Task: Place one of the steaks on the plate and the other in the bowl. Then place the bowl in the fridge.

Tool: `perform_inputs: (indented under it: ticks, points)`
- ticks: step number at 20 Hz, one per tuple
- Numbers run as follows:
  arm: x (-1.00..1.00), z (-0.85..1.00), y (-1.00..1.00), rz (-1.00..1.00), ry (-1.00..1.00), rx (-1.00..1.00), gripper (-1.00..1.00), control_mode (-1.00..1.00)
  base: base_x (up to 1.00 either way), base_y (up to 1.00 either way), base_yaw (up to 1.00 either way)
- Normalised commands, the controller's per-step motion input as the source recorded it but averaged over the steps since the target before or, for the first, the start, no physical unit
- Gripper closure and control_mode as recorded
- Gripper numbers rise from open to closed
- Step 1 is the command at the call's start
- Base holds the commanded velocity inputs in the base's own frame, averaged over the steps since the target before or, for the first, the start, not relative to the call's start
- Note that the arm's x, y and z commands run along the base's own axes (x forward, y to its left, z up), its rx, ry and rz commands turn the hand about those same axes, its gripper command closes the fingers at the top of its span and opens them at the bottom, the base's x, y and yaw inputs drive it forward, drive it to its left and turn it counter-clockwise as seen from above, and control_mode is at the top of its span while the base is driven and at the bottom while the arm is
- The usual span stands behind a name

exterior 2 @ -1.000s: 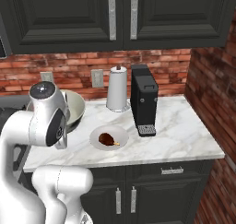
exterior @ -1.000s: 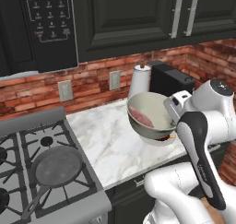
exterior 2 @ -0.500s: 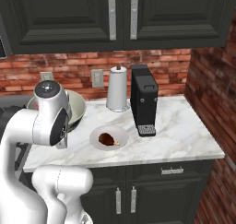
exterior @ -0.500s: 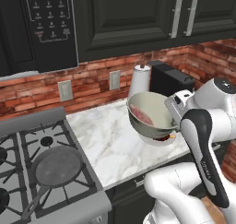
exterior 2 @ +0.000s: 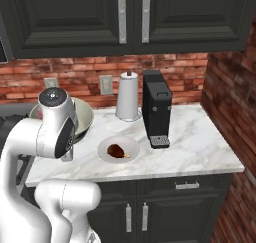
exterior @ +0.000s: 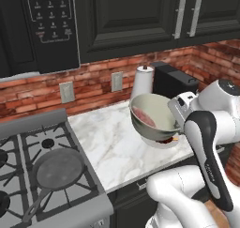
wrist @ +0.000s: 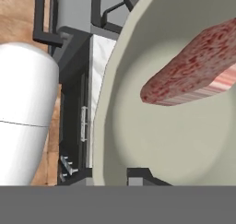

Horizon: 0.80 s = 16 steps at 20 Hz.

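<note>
My gripper (exterior: 175, 123) is shut on the rim of the cream-beige bowl (exterior: 152, 117) and holds it tilted in the air above the marble counter. One pinkish-red steak (exterior: 143, 117) lies inside the bowl. In the hand view this steak (wrist: 193, 71) rests against the bowl's inner wall (wrist: 152, 140), and one dark fingertip (wrist: 138, 174) sits inside the rim. A brown chicken drumstick (exterior 2: 116, 150) lies on the white plate (exterior 2: 131, 146) on the counter. In the left base view the plate's edge (exterior: 164, 142) peeks out under the bowl. The fridge is out of view.
A stove with a grey frying pan (exterior: 58, 168) stands left of the counter. A paper towel roll (exterior 2: 127, 96) and a black coffee machine (exterior 2: 156, 109) stand at the back by the brick wall. A microwave (exterior: 47, 25) and dark cabinets hang overhead.
The hand and the bowl have shifted only slightly, the bowl a touch lower. The grip on the rim is unchanged, and the plate with its drumstick has not moved.
</note>
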Motion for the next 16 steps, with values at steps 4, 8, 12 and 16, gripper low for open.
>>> perform_inputs:
  ticks: [4, 8, 12, 16]
  points:
    - [0.0, 0.0, 0.0, 0.0, 0.0, 0.0, 1.0, 1.0, -0.21, -0.12, 0.03]
    - [0.0, 0.0, 0.0, 0.0, 0.0, 0.0, 1.0, 1.0, -0.37, -0.38, 0.12]
    - [0.0, 0.0, 0.0, 0.0, 0.0, 0.0, 1.0, 1.0, -0.5, -0.53, 0.23]
    - [0.0, 0.0, 0.0, 0.0, 0.0, 0.0, 1.0, 1.0, -0.34, -0.62, 0.23]
